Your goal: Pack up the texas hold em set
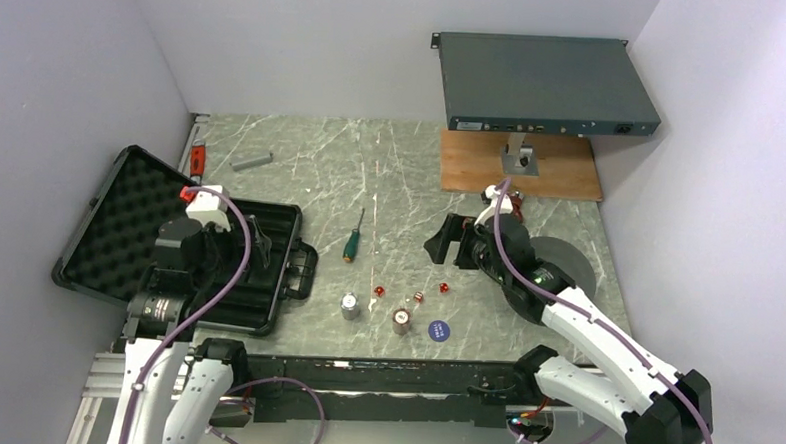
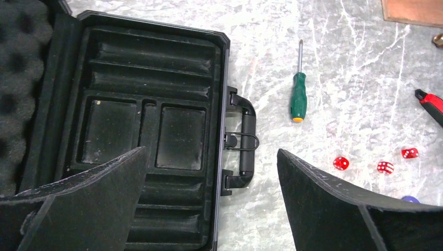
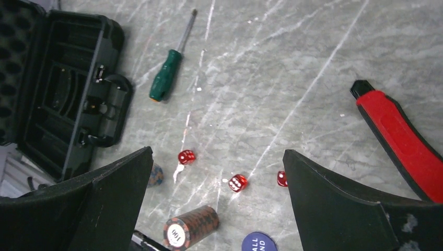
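The black briefcase [image 1: 119, 220] lies open at the table's left, foam lid back, its moulded tray [image 2: 151, 68] bare and its handle [image 2: 246, 138] pointing right. My left gripper [image 2: 211, 151] hovers open over the tray's handle edge, holding nothing. Three red dice [image 3: 186, 156] [image 3: 237, 182] [image 3: 282, 178] lie mid-table near the front. A brown chip stack [image 3: 190, 225] lies beside them, and a second stack [image 1: 350, 307] stands to its left. The blue button [image 1: 438, 330] is at the front. My right gripper [image 3: 217, 151] hangs open above the dice, touching nothing.
A green-handled screwdriver [image 1: 352, 242] lies between the case and the dice. A red-and-black tool [image 3: 402, 141] lies right of my right gripper. A large grey disc [image 1: 572, 260] sits under the right arm. A wooden board [image 1: 551, 174] and a dark flat box [image 1: 545, 84] are at the back.
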`<state>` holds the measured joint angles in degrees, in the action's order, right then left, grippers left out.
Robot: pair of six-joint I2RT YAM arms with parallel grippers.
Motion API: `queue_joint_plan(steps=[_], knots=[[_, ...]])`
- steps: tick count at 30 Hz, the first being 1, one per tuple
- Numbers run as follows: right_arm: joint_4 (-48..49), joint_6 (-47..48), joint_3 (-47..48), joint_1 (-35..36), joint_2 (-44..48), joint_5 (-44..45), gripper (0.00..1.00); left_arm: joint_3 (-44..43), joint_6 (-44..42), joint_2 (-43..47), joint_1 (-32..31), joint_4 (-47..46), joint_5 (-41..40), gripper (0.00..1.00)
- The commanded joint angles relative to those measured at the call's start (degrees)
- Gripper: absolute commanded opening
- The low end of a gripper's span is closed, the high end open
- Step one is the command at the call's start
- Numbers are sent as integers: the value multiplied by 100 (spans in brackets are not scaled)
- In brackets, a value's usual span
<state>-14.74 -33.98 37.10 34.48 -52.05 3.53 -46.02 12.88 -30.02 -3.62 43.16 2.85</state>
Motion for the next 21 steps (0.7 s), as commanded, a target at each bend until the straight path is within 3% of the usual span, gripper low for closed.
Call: queue_joint_plan(steps=[1, 5, 12, 21], knots=[[-478, 308, 675, 31, -51, -322, 100, -10, -208, -235, 118, -301, 635, 99], [-1320, 211, 1095, 58, -133, -327, 100, 14, -248, -287, 176, -403, 907, 99], [-2560, -368, 1631, 253, -303, -541, 100, 73, -130, -175, 177, -405, 593, 99], [-3592, -1679, 2268, 1624, -926, 268, 99, 144, 18, -1, 37, -351, 167, 99]])
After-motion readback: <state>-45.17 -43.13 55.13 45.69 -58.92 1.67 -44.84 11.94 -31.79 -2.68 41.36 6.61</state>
